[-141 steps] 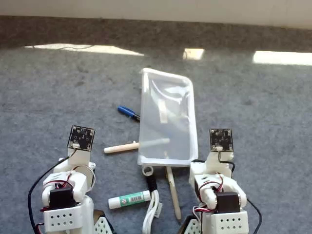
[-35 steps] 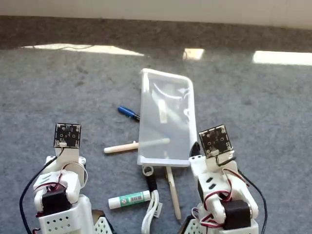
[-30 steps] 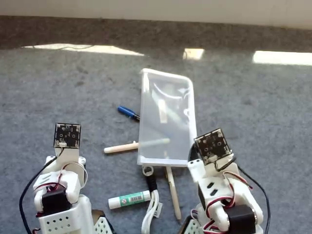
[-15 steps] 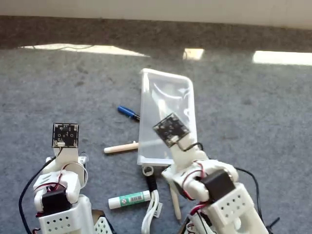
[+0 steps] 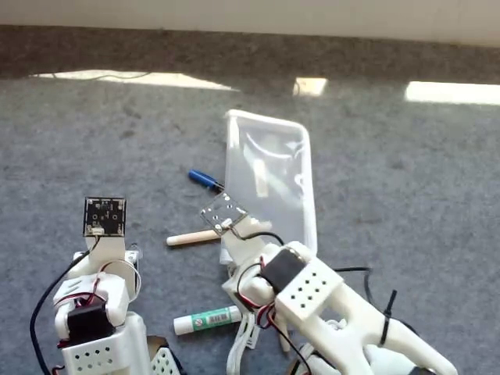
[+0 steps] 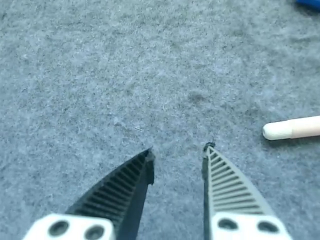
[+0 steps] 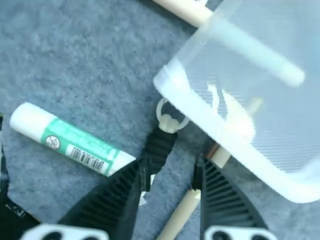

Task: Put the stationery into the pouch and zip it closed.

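1 grey felt surface (image 5: 406, 203) under pouch (image 5: 273, 172) | 3 light patches (image 5: 449, 92) at far edge

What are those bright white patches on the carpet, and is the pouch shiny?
High view: light falls in bright patches on the far carpet, and the clear pouch carries white glints. Right wrist view: the pouch glints there too.

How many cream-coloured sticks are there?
2: one cream stick pokes out from the pouch's left side; the other stick lies under its near end. Others may be hidden.
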You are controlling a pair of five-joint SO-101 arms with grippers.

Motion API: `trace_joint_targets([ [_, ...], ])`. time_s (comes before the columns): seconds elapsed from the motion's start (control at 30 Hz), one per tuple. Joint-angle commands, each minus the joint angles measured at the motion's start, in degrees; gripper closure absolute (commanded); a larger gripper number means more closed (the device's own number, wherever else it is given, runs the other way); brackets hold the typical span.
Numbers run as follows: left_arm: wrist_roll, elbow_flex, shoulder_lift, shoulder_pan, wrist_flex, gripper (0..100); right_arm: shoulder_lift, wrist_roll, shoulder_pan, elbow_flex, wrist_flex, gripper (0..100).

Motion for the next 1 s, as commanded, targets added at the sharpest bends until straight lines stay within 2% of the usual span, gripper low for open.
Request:
trace_joint_targets([
  [0.0, 0.26, -2.68, -0.13, -0.66, 0.18, 84, 2.68, -3.25, -0.92, -2.68, -2.86, 85.7],
  [0.2, 0.26, -2.68, -0.13, -0.66, 0.18, 84, 6.37, -5.63, -1.71, -2.68, -3.21, 85.7],
  [0.4, 0.26, -2.68, -0.13, -0.57, 0.26, 84, 11.47, -7.74, -2.42, -2.51, -10.68, 85.7],
  [0.97, 0.26, -2.59, -0.13, -0.57, 0.26, 84, 20.53, -8.18, -1.54, -2.59, -11.21, 86.3],
])
